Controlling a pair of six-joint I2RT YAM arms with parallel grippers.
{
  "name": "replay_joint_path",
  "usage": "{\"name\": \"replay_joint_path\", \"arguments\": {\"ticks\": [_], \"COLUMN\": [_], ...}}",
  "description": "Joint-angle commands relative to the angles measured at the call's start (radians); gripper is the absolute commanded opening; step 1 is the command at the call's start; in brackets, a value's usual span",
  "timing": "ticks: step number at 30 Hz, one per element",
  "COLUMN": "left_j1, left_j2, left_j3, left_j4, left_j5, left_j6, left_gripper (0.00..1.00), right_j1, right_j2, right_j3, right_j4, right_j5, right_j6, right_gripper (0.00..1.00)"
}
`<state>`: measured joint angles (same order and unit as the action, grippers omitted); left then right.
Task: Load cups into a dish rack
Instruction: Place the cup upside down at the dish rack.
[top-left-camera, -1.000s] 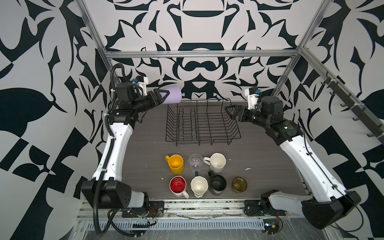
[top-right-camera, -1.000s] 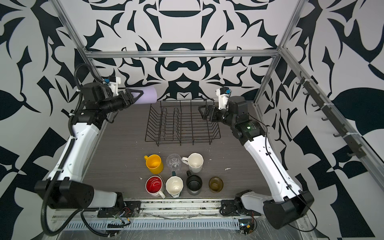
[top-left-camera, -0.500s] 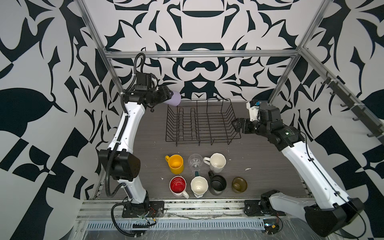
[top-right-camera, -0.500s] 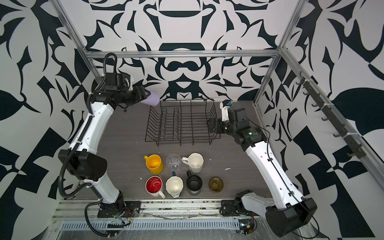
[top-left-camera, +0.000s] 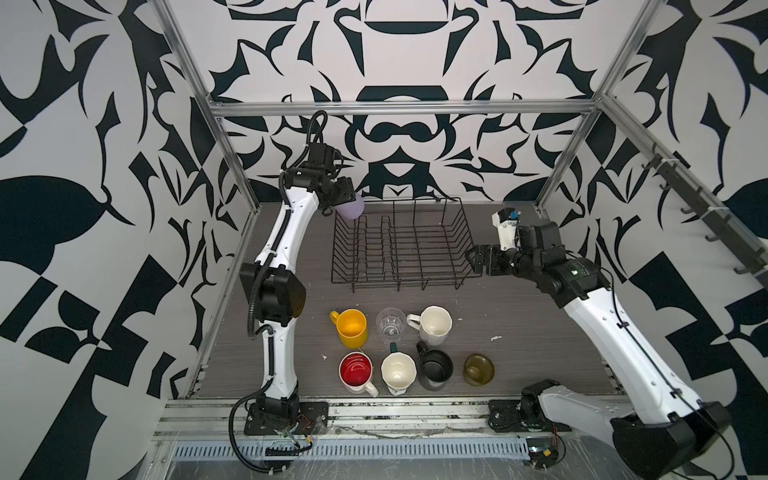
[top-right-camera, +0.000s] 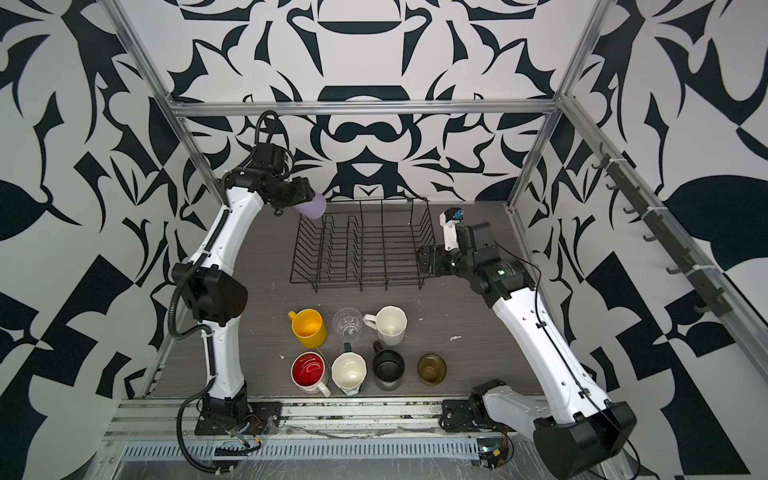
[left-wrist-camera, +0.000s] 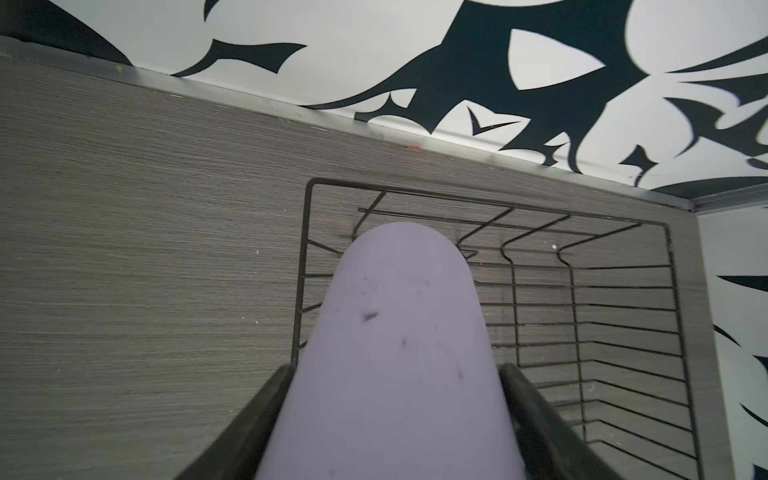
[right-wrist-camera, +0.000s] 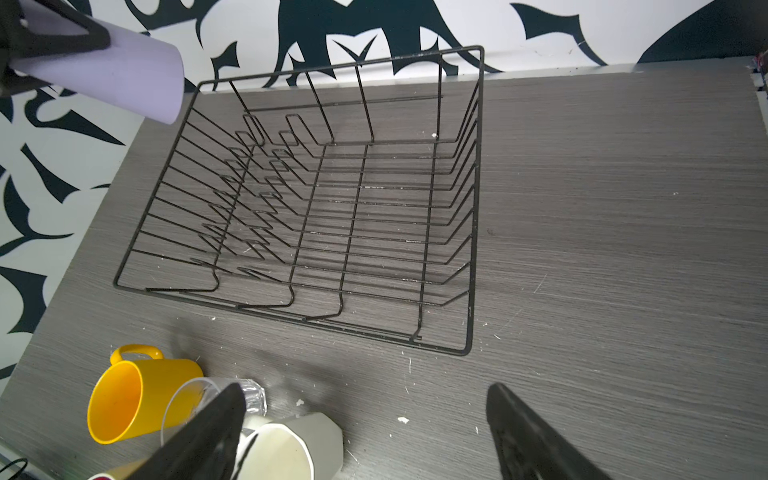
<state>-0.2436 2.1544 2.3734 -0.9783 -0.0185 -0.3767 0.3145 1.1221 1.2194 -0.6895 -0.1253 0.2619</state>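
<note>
Left pincer (top-left-camera: 342, 196) gripped the lilac tumbler (top-left-camera: 353, 209), jaws spread wide round its body. The tumbler hung tilted in the air over the far left corner of the dish rack (top-left-camera: 405, 257). Right pincer (right-wrist-camera: 365, 390) stood wide open and empty, beside the rack's right wall. Seven cups sat upright on the table (top-left-camera: 519, 324), in two rows in front of the rack:
- **Row nearer the rack:** yellow mug (top-left-camera: 352, 328), clear glass (top-left-camera: 391, 325), white faceted mug (top-left-camera: 434, 325).
- **Front row:** red-inside white mug (top-left-camera: 356, 371), teal cream-inside mug (top-left-camera: 398, 372), black mug (top-left-camera: 435, 368), olive-brown cup (top-left-camera: 478, 369).

Black-and-white patterned walls (top-left-camera: 395, 50), grey woodgrain tabletop (top-left-camera: 519, 316)
</note>
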Motion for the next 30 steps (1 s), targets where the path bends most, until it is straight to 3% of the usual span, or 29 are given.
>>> {"name": "replay_joint_path", "arguments": {"ticks": [1,25,27,30], "left_j1": [-0.015,-0.062,-0.065,-0.069], "left_j2": [0.050,0.252,0.262,0.275], "left_j3": [0.063,0.095,0.092,0.093], "left_j4": [-0.053,0.018,0.020,0.024], "left_j5": [-0.052,-0.126,-0.127,-0.127], "left_j6": [0.011,0.028,0.030,0.033], "left_gripper": [0.00,0.01,0.07,0.25], "right_j1": [-0.003,-0.002,-0.003,-0.003], "right_j2": [-0.012,0.005,0.007,0.011], "right_j3": [-0.004,-0.036,-0.040,-0.041], "right_j4": [0.015,0.038,0.040,0.044], "right_j5": [0.006,-0.037,-0.040,-0.045], "right_j6": [-0.014,0.010,0.013,0.016], "right_gripper": [0.92,0.90,0.89,0.89]}}
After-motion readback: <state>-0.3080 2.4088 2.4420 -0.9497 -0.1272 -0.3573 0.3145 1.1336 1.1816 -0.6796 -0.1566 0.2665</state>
